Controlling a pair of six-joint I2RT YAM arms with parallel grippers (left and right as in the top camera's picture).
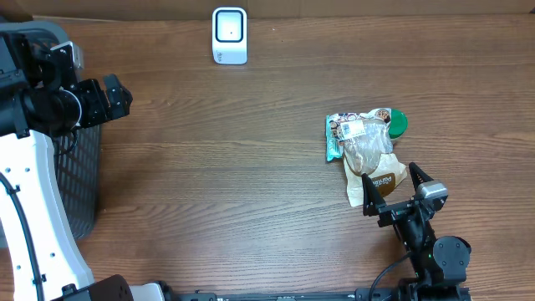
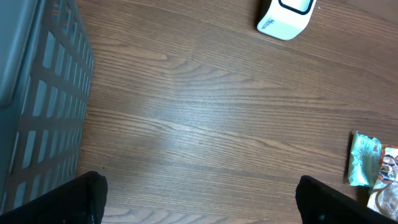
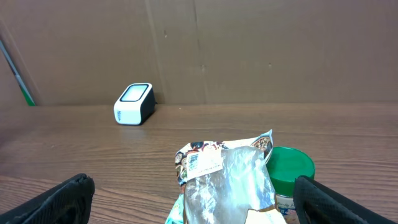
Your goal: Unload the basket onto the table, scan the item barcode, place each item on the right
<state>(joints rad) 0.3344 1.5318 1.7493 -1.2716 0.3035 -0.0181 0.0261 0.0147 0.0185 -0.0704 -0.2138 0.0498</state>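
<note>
The items lie in a pile right of centre: a clear-fronted snack bag with a white printed label, a teal packet beside it, and a green-lidded jar behind. The white scanner stands at the table's far edge. My right gripper is open just short of the bag's near end, and in the right wrist view its fingers stand wide on either side of the bag without touching it. Far to the left, my left gripper hangs open over bare table, holding nothing.
A grey mesh basket stands at the left table edge under the left arm, also seen in the left wrist view as the basket wall. A cardboard wall backs the table behind the scanner.
</note>
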